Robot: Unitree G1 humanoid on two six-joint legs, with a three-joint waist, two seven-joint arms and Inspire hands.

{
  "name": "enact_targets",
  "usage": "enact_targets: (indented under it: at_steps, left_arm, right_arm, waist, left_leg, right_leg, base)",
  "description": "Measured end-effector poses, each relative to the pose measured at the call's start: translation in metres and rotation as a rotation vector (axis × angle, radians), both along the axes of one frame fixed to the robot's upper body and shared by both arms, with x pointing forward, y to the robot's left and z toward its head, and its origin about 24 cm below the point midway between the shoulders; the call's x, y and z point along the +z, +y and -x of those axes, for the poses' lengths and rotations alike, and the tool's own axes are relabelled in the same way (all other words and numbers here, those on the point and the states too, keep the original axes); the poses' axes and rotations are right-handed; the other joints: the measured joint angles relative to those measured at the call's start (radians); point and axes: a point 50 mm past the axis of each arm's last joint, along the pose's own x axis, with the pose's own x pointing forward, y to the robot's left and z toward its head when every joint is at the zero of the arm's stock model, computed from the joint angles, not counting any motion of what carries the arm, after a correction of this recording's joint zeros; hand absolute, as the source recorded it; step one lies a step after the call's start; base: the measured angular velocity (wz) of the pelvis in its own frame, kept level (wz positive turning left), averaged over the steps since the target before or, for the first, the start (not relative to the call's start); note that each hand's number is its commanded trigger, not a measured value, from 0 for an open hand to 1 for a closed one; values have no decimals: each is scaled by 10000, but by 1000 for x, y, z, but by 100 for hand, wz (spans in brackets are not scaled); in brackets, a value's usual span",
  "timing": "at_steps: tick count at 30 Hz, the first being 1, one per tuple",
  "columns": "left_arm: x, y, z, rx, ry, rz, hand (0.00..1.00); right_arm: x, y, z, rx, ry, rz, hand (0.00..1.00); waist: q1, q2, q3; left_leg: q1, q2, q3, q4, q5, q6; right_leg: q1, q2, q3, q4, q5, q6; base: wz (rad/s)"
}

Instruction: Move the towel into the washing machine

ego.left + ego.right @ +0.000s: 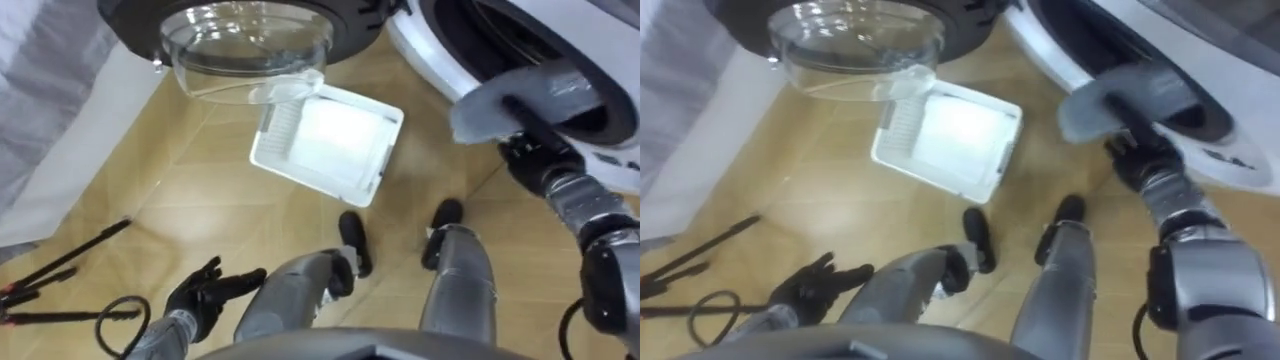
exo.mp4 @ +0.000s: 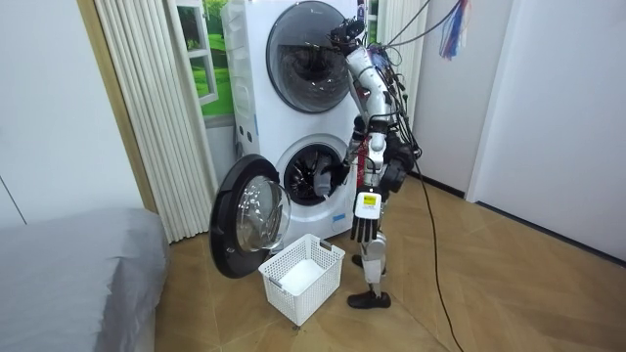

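Right hand (image 1: 528,148) is clamped on the towel (image 1: 485,112), fingers curled over the grey cloth, and we see the bundle right at the mouth of the washer (image 1: 430,55), ahead of the wrist. We judge this the loading step. Next we need a deeper reach inside, then a release. Left hand (image 1: 205,292) hangs low, fingers relaxed.

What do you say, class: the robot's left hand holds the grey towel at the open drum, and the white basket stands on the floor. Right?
Wrong hand: the left eye view shows the right hand holding the grey towel at the open drum. The white basket does stand on the floor.
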Motion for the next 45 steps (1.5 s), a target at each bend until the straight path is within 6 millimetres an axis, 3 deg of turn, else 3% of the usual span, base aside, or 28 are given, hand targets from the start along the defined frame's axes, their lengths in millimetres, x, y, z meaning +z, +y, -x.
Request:
enact_targets:
  at_steps: [3, 6, 11, 17, 22, 26, 29, 33, 35, 36, 38, 40, 43, 45]
  left_arm:
    - [2, -2, 2, 76, -146, -35, 0]
    - [6, -1, -2, 287, -435, -217, 0]
    - [8, -13, -7, 385, -775, -359, 0]
    - [9, -18, -12, 166, -749, -262, 0]
    - [8, -20, -13, -20, -715, -221, 0]
    - [8, -21, -13, -437, -607, -395, 0]
    - [6, -17, -9, -721, -468, -561, 0]
    - [2, -8, -2, -794, -77, -912, 0]
    - [1, 0, 0, -776, 94, -1229, 0]
    - [1, 2, 1, -741, 90, -1314, 0]
    - [-1, 7, 7, -651, 329, -1586, 0]
    - [-2, 11, 11, -692, 532, -1934, 0]
    - [-3, 13, 16, -918, 778, -2258, 0]
    - [-4, 15, 21, -969, 1014, -2496, 0]
  right_arm:
    - [9, 0, -10, -560, -242, -394, 0]
    - [28, 1, -27, -1472, -688, -1446, 0]
    - [46, 4, -44, -2761, -367, -2814, 0]
    - [56, -5, -47, -3587, -429, -3188, 0]
    - [50, -10, -40, -3998, -300, -3006, 0]
    - [29, -18, -18, -4438, -121, -2820, 0]
    - [8, -20, 4, -4821, 9, -3026, 0]
    - [-25, -11, 35, -5164, 176, -3252, 0]
    - [-46, -1, 59, -5111, 579, -3245, 0]
    - [-51, 1, 65, -5093, 640, -3249, 0]
    - [-73, 14, 96, -4888, 1218, -3145, 0]
    - [-88, 26, 119, -4579, 1869, -2957, 0]
    - [-106, 29, 169, -4543, 2992, -2271, 0]
    - [-112, 30, 196, -3926, 3863, -1520, 0]
  waist:
    - [-103, -24, 11]
    - [-497, -62, 25]
    - [-965, -45, 24]
    - [-996, -36, 23]
    - [-835, 59, 52]
    - [-390, 224, 77]
    - [-190, 177, 131]
    - [-224, 153, 134]
    - [-225, -66, 95]
    - [-229, -79, 64]
    - [-278, -415, 78]
    - [-477, -603, 24]
    - [-540, -927, -169]
    - [-589, -1024, -230]
  left_leg:
    - [-138, 7, 79, 7, -26, 227]
    - [-497, -146, 64, 254, -103, 430]
    - [-754, -358, 313, 727, -362, 825]
    - [-1057, -380, 562, 1034, -549, 1105]
    - [-765, -342, 554, 977, -571, 1100]
    - [20, -140, 552, 571, -652, 980]
    - [707, -9, 480, 372, -705, 858]
    - [1515, 136, 303, 92, -775, 686]
    - [2012, 196, 279, -100, -811, 583]
    - [2136, 222, 274, -122, -833, 547]
    - [2838, 288, 230, -392, -866, 485]
    - [3271, 346, 38, -484, -905, 419]
    - [3953, 462, 30, -739, -1014, 233]
    - [4379, 526, 28, -805, -1090, 111]
  right_leg:
    - [-124, -75, 10, -5, 97, 65]
    - [-475, -339, -22, 319, 96, 154]
    - [-695, -719, 96, 637, 101, 464]
    - [-867, -859, 125, 628, 250, 693]
    - [-483, -806, 30, 433, 296, 733]
    - [458, -443, -65, -252, 402, 764]
    - [1301, -210, -260, -742, 418, 784]
    - [2384, 96, -489, -1383, 438, 848]
    - [2921, 251, -498, -1704, 432, 887]
    - [3068, 299, -496, -1798, 431, 890]
    - [3859, 496, -532, -2272, 460, 939]
    - [4503, 636, -638, -2671, 470, 962]
    - [5302, 880, -686, -3240, 525, 1019]
    - [5801, 1052, -640, -3603, 621, 1023]
  base:
    - [5]
    - [22]
    - [8]
    - [2]
    - [-2]
    - [-13]
    - [-11]
    - [-6]
    - [-13]
    - [-17]
    - [-16]
    - [3]
    - [-5]
    - [-23]
